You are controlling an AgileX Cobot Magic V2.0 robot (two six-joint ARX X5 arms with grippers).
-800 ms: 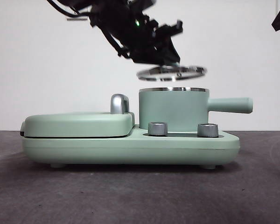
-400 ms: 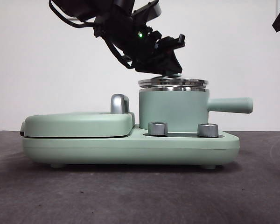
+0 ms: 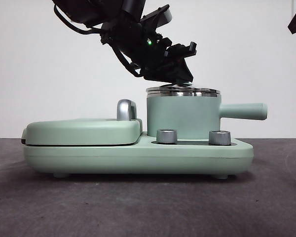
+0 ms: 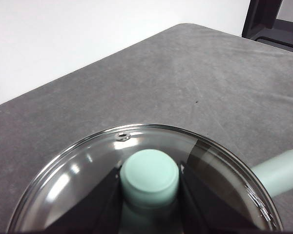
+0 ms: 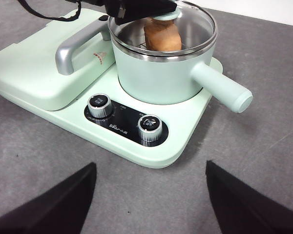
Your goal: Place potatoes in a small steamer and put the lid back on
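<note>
Left end effector (image 4: pixel 149 187): directly over the pot, reaching down at a slant from above. Its two black jaws are closed partway, one on each side of the mint-green knob (image 4: pixel 149 176), pressing against it. It has hold of the lid by that knob.

Lid (image 3: pixel 183 91): round clear glass with a steel rim, directly beneath the left end effector. It sits level on the pot's steel rim. A small vent hole (image 4: pixel 122 136) lies near the glass edge, on the far side of the knob from the jaws' base.

Small steamer (image 3: pixel 183 116): mint-green cylindrical pot, just below the left end effector and under the lid. Its straight side handle (image 3: pixel 242 111) sticks out level, away from the griddle side. It stands on the mint-green cooker base (image 3: pixel 138 157).

Potato (image 5: pixel 162 34): one orange-brown lump inside the pot, seen through the glass, below the knob and the left jaws.

Griddle cover (image 3: pixel 81 131): flat, mint-green, closed, beside the pot on the same base, with a chrome handle (image 3: pixel 126 109) next to the pot wall.

Two steel dials (image 3: pixel 167 136) (image 3: pixel 219 137): on the front of the base, below the pot.

Right end effector (image 5: pixel 149 204): well apart from the cooker, held above the grey bench (image 5: pixel 263 161), with the dials ahead of it. Its jaws are spread wide and hold nothing.
</note>
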